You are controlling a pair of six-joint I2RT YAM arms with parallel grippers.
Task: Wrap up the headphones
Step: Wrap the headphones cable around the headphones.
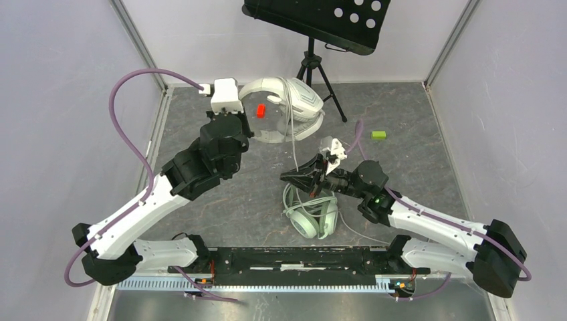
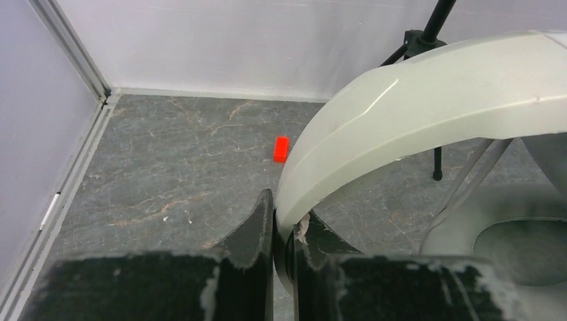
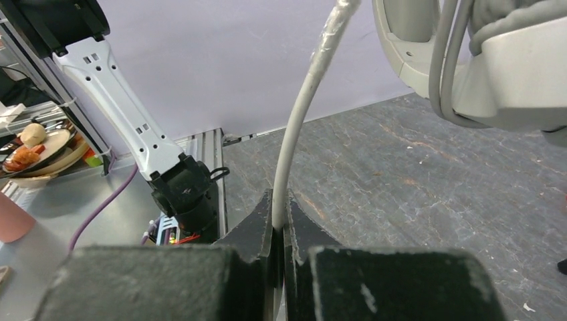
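Gripping tight: left hand [image 2: 284,247] on the white-grey headband [image 2: 428,100], right hand [image 3: 279,231] on a pale cable [image 3: 301,114].

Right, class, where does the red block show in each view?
Top: block upper middle, beside the white headset.
Left wrist: block centre, left of the headset's band.
Right wrist: just a sliver at the right edge.
Shared landmark: the tripod, in the top and left wrist views.

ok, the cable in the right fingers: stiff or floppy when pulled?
Probably floppy: the cable arcs up from the right gripper rather than standing straight. Likely light, since it is thin. It looks smooth and round, so it may slide through the fingers under tension.
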